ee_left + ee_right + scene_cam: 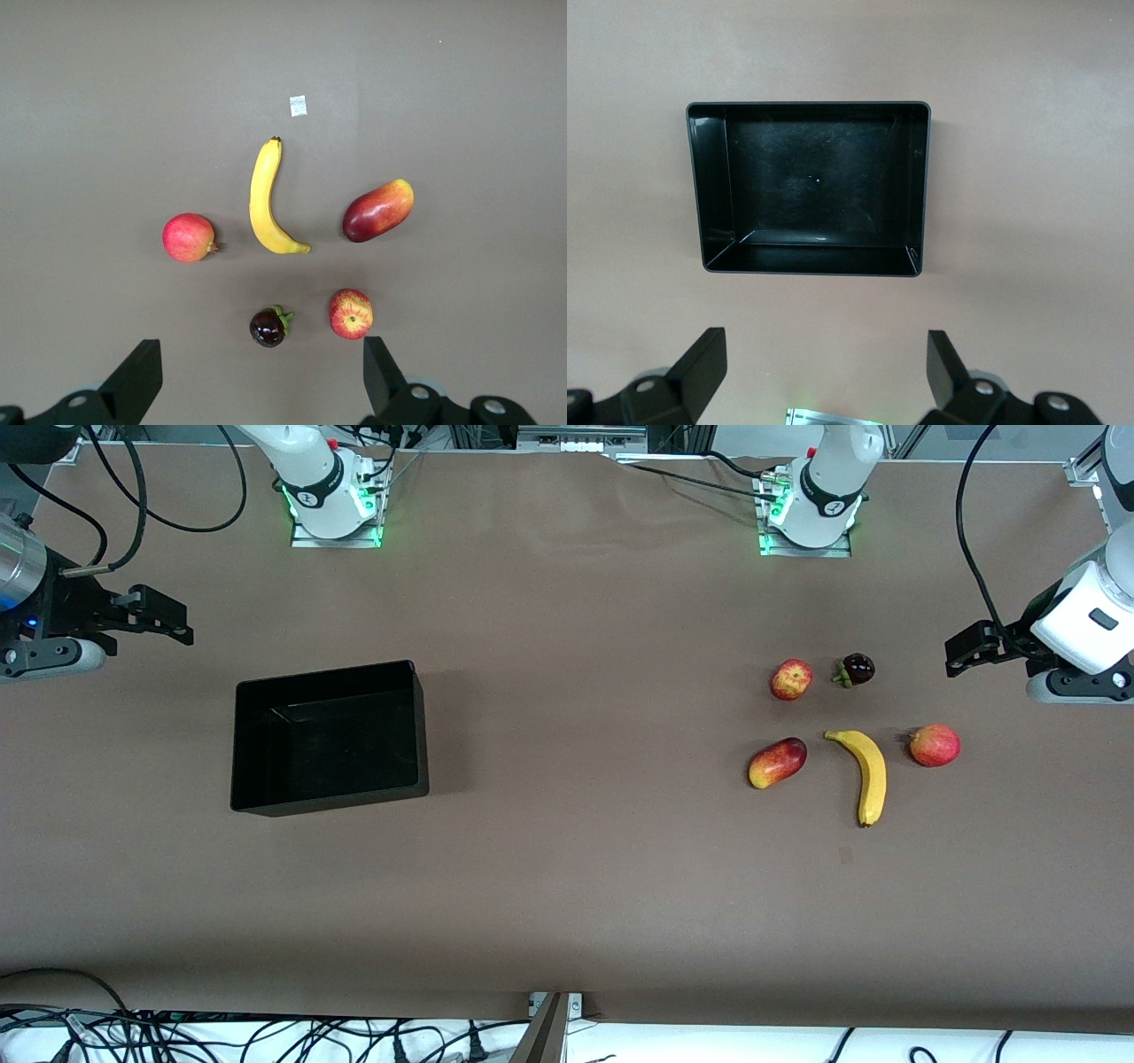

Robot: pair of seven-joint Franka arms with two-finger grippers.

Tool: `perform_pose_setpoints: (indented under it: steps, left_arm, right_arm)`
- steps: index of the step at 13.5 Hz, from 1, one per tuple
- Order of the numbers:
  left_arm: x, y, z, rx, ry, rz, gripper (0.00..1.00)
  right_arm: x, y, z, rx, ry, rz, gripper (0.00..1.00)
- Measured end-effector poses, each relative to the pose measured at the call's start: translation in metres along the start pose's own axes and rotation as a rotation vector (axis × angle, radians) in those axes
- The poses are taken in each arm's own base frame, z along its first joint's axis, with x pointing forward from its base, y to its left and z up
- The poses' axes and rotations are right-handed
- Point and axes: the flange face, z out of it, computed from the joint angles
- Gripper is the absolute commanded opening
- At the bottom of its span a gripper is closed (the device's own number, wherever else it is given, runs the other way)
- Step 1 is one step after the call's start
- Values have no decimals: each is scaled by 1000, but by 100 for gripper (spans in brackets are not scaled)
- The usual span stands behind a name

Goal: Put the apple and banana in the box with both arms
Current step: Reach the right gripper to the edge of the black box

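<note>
The apple (791, 680), red with pale yellow streaks, lies at the left arm's end of the table; it also shows in the left wrist view (351, 313). The yellow banana (866, 773) lies nearer the front camera than the apple and shows in the left wrist view too (266, 199). The empty black box (328, 735) stands toward the right arm's end and shows whole in the right wrist view (713, 195). My left gripper (966, 648) (257, 372) is open and empty, up over the table beside the fruits. My right gripper (159, 615) (824, 354) is open and empty, up beside the box.
An oblong red-yellow mango (777, 763) lies beside the banana. An evenly pinkish-red round fruit (935, 745) lies on the banana's other flank. A dark purple mangosteen (857, 670) sits beside the apple. A small pale tag (299, 105) lies off the banana's tip.
</note>
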Motion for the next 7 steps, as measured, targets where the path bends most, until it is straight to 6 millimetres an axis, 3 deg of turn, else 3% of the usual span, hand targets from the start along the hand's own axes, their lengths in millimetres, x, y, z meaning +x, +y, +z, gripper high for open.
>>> perform_pose_setpoints:
  steps: [7]
  left_arm:
    - [0,0,0,0,0,0,100]
  right_arm:
    - [2,9,-3,-16,9,-48,100]
